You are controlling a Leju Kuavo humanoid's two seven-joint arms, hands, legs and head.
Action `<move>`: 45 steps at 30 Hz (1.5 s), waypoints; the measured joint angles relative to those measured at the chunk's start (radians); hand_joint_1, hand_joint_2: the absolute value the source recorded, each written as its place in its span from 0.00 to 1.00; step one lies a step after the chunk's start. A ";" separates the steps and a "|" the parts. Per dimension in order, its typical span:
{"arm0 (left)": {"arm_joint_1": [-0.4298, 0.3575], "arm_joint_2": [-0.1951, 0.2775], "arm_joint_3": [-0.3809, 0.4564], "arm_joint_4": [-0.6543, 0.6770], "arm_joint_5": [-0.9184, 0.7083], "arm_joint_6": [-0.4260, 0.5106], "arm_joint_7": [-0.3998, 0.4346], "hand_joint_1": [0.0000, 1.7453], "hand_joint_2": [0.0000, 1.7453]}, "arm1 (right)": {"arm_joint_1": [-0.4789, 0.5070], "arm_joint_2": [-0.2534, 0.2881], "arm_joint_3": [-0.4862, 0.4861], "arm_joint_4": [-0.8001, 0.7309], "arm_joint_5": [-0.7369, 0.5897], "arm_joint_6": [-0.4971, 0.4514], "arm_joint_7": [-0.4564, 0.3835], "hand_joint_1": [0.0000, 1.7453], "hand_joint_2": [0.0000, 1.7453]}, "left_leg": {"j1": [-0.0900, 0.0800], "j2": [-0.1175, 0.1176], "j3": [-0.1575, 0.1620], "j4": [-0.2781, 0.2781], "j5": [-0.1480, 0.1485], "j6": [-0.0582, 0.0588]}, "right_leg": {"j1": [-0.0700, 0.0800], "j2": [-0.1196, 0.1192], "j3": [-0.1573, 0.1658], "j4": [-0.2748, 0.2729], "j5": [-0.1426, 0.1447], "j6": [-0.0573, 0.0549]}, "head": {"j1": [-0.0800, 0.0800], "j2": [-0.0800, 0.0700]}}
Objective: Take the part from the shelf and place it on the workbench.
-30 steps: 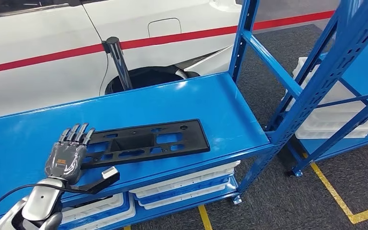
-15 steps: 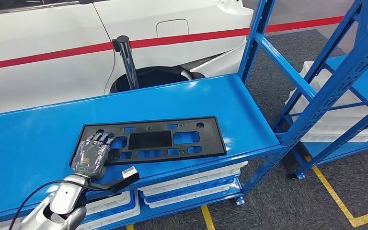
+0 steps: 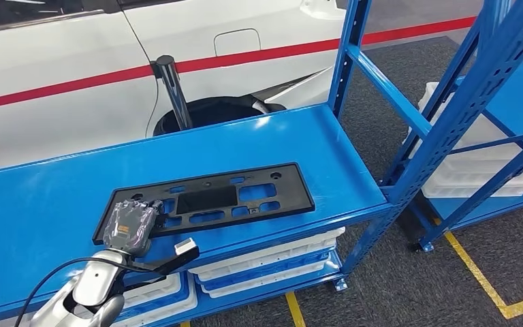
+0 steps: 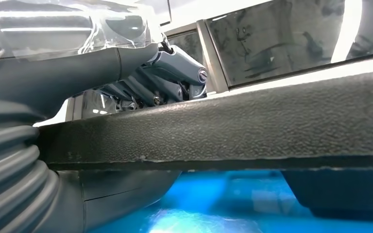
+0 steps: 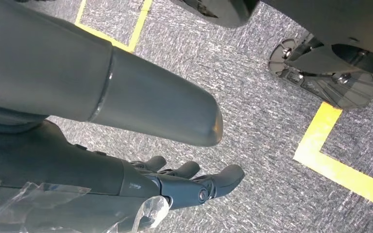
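The left hand (image 3: pixel 131 228) has hold of the near-left end of the black part (image 3: pixel 208 203): in the head view its fingers lie curled over the top of that end, and in the left wrist view the fingers (image 4: pixel 175 73) wrap one face of the part's textured edge (image 4: pixel 252 128) while the thumb appears to sit under the other face, though that close view is too cramped to be sure. The part is a long flat black plate with rectangular cut-outs, and it stretches away from the hand to the right across the blue shelf (image 3: pixel 41 204); whether it rests flat there or is raised slightly cannot be told. Just below the hand, white trays (image 3: pixel 265 262) sit on the lower level of the shelf. Beyond the part, past the far edge of the shelf, stand a dark post (image 3: pixel 173 92) and a white car body with a red stripe (image 3: pixel 75 82).

The right hand (image 5: pixel 175 187) hangs over grey carpet (image 5: pixel 267 116) with yellow floor lines (image 5: pixel 340 170), its fingers apart and lightly bent, holding nothing.
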 joint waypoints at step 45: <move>0.297 0.076 0.371 -0.696 0.811 0.365 -0.236 1.00 1.00 | 0.042 -0.009 -0.041 0.000 -0.088 -0.056 -0.036 0.00 0.00 | -0.005 -0.001 0.030 -0.153 0.076 0.044 | 0.004 0.005 -0.120 0.250 -0.111 0.044 | 0.008 0.000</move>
